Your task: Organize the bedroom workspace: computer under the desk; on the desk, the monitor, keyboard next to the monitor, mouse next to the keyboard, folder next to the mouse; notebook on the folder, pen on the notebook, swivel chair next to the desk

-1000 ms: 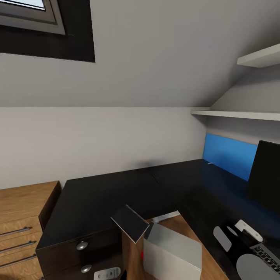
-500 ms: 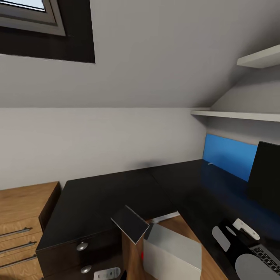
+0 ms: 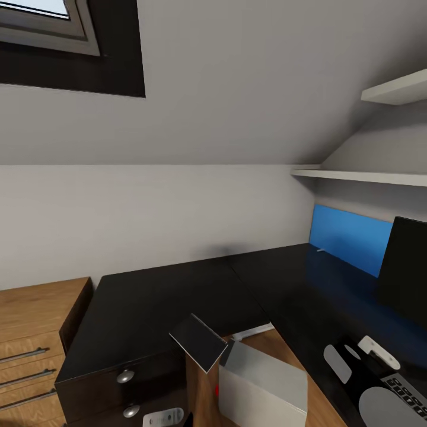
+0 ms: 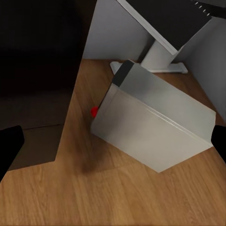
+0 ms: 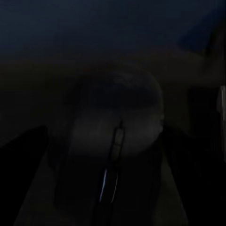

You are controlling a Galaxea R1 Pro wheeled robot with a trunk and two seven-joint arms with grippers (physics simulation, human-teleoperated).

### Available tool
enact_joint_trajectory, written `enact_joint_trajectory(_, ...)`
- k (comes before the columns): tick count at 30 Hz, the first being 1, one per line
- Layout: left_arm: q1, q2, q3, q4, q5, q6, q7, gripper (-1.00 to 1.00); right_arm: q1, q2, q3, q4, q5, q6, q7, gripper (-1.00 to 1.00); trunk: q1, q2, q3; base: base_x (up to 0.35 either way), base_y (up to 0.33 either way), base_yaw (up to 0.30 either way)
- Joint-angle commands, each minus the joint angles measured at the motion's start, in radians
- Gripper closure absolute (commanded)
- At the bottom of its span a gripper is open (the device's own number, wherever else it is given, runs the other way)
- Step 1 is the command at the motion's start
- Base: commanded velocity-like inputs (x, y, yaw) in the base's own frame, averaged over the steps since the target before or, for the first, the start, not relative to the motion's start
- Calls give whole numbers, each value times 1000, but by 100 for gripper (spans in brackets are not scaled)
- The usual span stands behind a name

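Nothing shifted; right gripper (image 5: 113,155) low over mouse (image 5: 115,141), grip unclear; left gripper (image 4: 113,141) open.

No text or label can be read.

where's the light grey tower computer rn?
The light grey tower computer sits on the wooden floor, head view bottom centre, in the glossy black L-shaped desk's inner corner.

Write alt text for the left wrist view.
A light grey computer tower sits tilted on a wooden floor, a small red dot at its lower corner, beside the desk's white leg. The left hand's two dark fingertips show far apart at opposite edges.
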Motion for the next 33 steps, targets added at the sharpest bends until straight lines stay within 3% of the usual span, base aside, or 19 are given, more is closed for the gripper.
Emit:
enact_joint_trajectory(1,-2,1,-4,-1,9,-8,4,-100,0,-1,1,-1,-10,-5,-3,100,0,-1,-1,0,0,0)
enact_joint_trajectory(22,-2,2,-4,-1,9,-8,4,-100,0,-3,0,3,-11,10,-40,100,0,-1,-1,0,0,0)
enact_joint_trajectory(23,-2,2,-4,-1,9,-8,4,-100,0,-3,0,3,-11,10,-40,-100,0,-1,-1,0,0,0)
enact_joint_trajectory(33,-2,2,-4,-1,9,-8,4,-100,0,-1,1,3,-10,10,-39,-100,0,-1,-1,0,0,0)
